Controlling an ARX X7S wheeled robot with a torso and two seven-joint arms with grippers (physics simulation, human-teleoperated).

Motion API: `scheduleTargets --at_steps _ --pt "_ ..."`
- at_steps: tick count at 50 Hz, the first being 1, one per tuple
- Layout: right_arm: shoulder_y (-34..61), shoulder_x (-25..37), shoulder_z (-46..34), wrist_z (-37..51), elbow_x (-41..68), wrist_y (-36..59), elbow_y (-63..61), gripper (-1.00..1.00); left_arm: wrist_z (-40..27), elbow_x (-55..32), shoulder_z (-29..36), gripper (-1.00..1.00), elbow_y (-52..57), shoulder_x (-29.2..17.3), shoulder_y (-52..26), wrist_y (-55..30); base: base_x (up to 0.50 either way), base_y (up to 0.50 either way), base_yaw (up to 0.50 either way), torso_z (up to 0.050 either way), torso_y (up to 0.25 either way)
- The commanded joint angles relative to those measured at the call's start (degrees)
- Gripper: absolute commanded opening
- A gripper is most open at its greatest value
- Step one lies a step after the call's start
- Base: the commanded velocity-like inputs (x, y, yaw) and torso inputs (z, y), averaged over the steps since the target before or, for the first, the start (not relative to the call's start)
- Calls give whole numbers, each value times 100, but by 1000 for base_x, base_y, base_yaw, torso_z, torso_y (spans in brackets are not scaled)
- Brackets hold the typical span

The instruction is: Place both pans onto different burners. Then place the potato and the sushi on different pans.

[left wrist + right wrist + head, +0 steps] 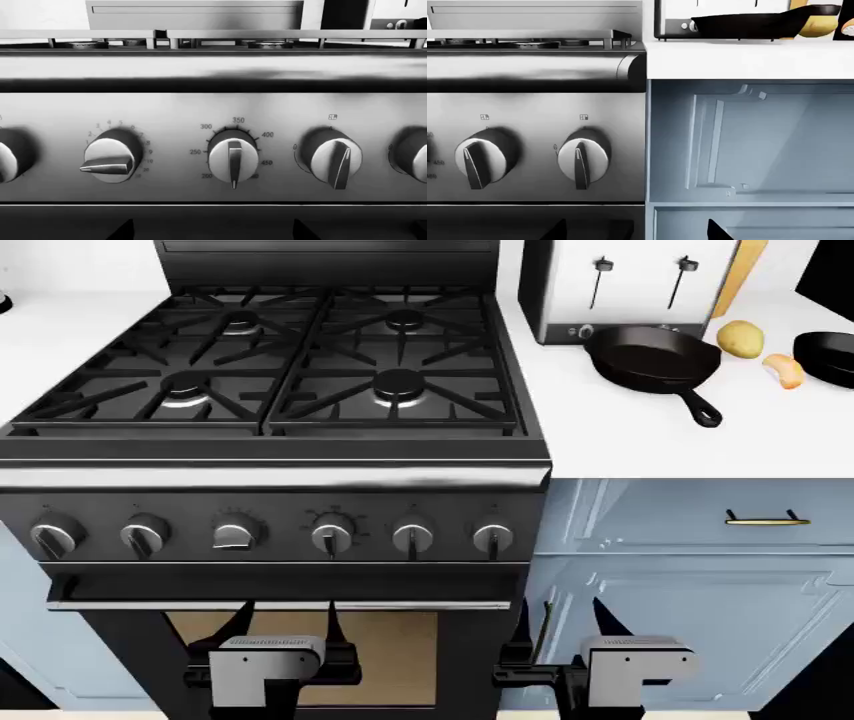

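Two pans sit on the white counter (pixel 641 440) right of the stove (pixel 274 455), per the head view. The skillet (pixel 654 358) lies in front of the toaster (pixel 627 290), handle pointing toward the counter's front edge. The small pan (pixel 827 346) is at the view's right edge, cut off. The potato (pixel 741 338) rests between the two pans, just beside the skillet's rim. The sushi (pixel 783 370) lies near the potato, on its front side, close to the small pan. All four burners (pixel 398 386) are bare under the grates. Six knobs (pixel 331 536) line the stove front. Both arms hang low before the oven door and cabinet (pixel 694 580): left gripper (pixel 287 625) and right gripper (pixel 571 620) point upward, dark fingers apart, holding nothing.

Left wrist view: stove front close up, with a temperature knob (pixel 233 159) at centre and further knobs either side. Burner caps (pixel 270 44) show beyond the grate edge. Two dark fingertips (pixel 123 231) enter at the frame edge, spread wide.

Right wrist view: two knobs (pixel 582 159) and the blue cabinet. On the counter, the skillet's side profile stands against the toaster, the potato just beyond it. Whether the pale bit at the frame edge is the sushi cannot be told. Fingertips (pixel 554 231) are spread.
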Motion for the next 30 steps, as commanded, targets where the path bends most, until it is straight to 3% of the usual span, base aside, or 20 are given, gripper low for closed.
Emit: scheduleTargets --at_steps 1,21,30 --pt "7 89 -117 124 71 16 6 100 -105 -88 106 100 2 -91 0 -7 0 0 0 0 0" --pt "60 334 -446 470 276 17 79 100 -440 -296 408 100 23 -348 11 -50 0 -2 0 0 0" --pt "76 408 -531 565 328 9 99 100 -529 -360 490 100 15 -414 3 -49 0 -179 0 0 0"
